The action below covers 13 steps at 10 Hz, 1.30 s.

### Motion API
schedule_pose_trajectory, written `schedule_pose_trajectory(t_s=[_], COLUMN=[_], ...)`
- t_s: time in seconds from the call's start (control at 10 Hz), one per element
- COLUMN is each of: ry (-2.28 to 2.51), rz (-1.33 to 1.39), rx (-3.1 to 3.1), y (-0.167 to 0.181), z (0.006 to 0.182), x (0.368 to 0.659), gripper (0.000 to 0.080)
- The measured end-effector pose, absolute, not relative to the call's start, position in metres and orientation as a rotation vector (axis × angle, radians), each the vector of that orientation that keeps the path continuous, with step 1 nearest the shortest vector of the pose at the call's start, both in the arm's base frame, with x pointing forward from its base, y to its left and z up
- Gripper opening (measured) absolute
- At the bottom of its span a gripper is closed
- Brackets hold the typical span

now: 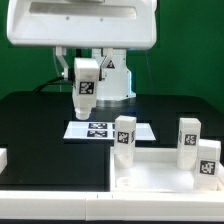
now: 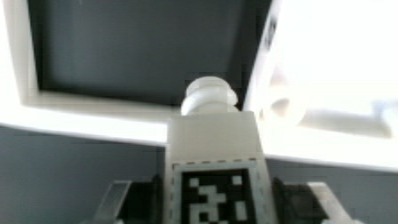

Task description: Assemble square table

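One tagged leg (image 1: 86, 88) clamped in end effector (image 1: 85, 100); b/w tags only, no readable text.

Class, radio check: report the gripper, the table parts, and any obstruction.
Gripper shut on leg, raised above marker board. Three legs stand by the tabletop. No obstruction visible.

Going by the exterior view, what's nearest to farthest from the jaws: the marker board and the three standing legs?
1. Marker board, beneath the jaws.
2. Nearest leg, beside that board.
3. Rear leg, toward the exterior view's right.
4. Front leg, at that view's right edge.
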<state>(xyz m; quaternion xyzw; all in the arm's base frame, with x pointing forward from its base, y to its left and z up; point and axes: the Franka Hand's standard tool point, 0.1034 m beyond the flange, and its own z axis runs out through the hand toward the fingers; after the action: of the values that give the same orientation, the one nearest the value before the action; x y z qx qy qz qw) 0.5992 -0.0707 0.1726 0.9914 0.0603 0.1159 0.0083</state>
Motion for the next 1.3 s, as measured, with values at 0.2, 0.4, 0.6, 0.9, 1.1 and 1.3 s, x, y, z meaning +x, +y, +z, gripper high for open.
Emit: schedule_pose_trajectory(t_s=[0.2,0.4,0.6,0.9,1.1,1.3], ry=[0.237,0.23,0.164,0.124,0.036,0.027], rz=[0.478,0.488,0.454,0.466,0.501,0.485], rx=[3.008,2.993,3.025,3.046,3.055,3.049], y=[-0.087,-0.09,-0.1,-0.059,-0.028,-0.041], z=[0.169,0.167,0.153,0.136,0.14,0.137], x=[0.593,0.589,0.581,0.604,0.622,0.618], gripper=[0.0284,0.0284,0.0284,0.0284,0.0284,0.0284])
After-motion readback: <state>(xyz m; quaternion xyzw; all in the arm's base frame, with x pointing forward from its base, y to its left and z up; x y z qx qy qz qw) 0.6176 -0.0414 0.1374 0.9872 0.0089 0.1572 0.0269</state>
